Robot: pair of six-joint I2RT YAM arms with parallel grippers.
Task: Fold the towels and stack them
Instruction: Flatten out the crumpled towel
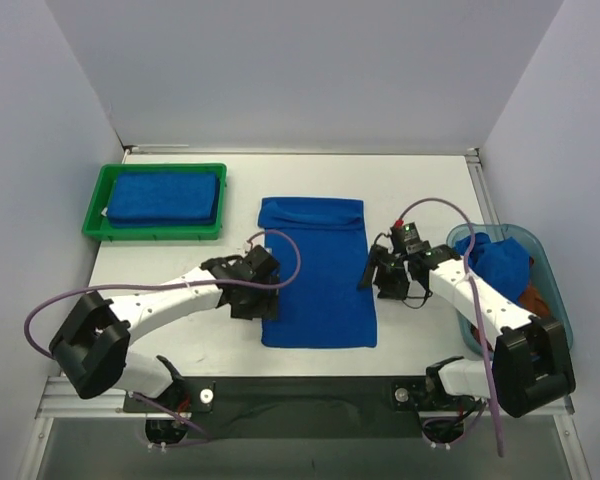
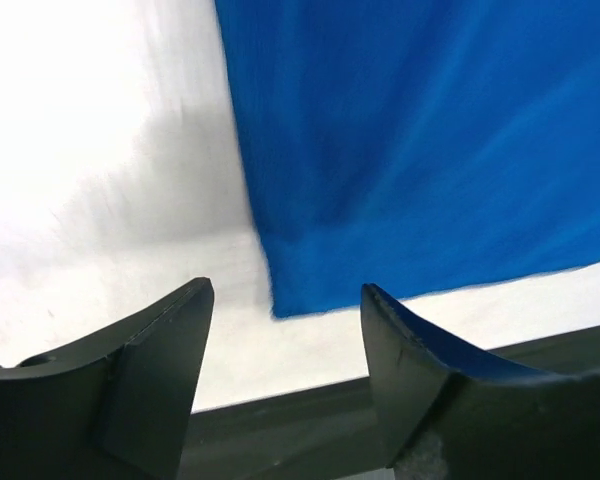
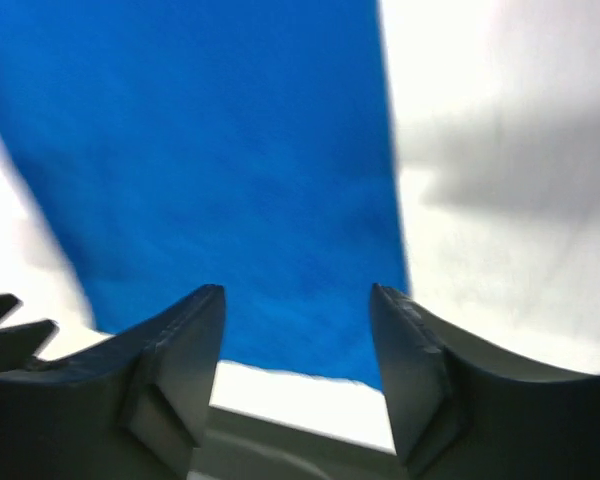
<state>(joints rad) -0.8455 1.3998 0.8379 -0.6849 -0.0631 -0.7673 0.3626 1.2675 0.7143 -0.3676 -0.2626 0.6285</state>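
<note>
A royal blue towel [image 1: 317, 270] lies spread flat in the middle of the table, its far end slightly rumpled. My left gripper [image 1: 263, 290] hovers at its left edge near the front; in the left wrist view [image 2: 285, 300] it is open and empty over the towel's near left corner [image 2: 280, 300]. My right gripper [image 1: 378, 272] hovers at the towel's right edge; in the right wrist view [image 3: 298, 305] it is open and empty above the towel's near right part [image 3: 230, 180]. A folded blue towel [image 1: 166, 196] lies in the green tray [image 1: 102, 196]. More towels, blue [image 1: 500, 260] and rust-brown [image 1: 540, 296], sit in the teal bin [image 1: 530, 240].
The green tray stands at the back left of the table. The teal bin stands at the right edge beside my right arm. The table's front edge [image 2: 310, 395] runs just below the towel. White walls close in the table on three sides.
</note>
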